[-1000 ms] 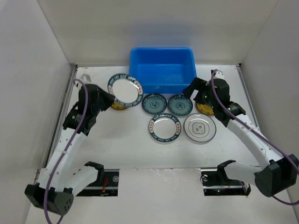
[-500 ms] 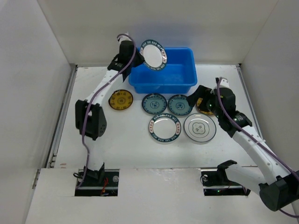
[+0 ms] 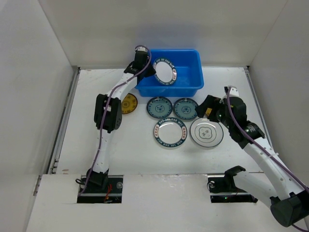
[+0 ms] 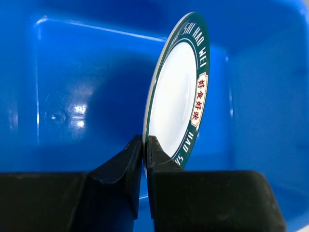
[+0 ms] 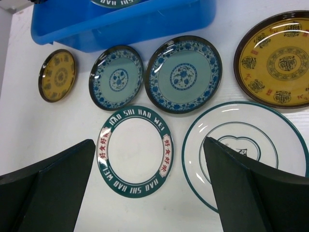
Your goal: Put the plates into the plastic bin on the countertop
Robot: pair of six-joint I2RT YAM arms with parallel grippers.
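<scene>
My left gripper (image 3: 153, 71) is shut on the edge of a white plate with a dark lettered rim (image 3: 165, 71), held on edge over the inside of the blue plastic bin (image 3: 166, 90). In the left wrist view the fingers (image 4: 130, 159) pinch the plate (image 4: 178, 92) above the bin's blue floor (image 4: 72, 72). On the countertop (image 3: 135, 150) lie a yellow plate (image 5: 57, 75), two teal plates (image 5: 116, 77) (image 5: 183, 73), a second rimmed plate (image 5: 136, 151), a white plate with a centre mark (image 5: 246, 150) and a larger-looking yellow plate (image 5: 277, 58). My right gripper (image 5: 148, 142) hangs open above them.
White walls enclose the countertop on the left, back and right. The bin (image 5: 145, 21) stands against the back, just behind the row of plates. The right arm's wrist (image 3: 231, 108) hovers over the right-hand yellow plate, and both arm bases sit at the near edge.
My left arm has carried the rimmed plate from the left of the countertop up and over the bin, now lower inside it. The right gripper drifted slightly nearer and to the right, still open.
</scene>
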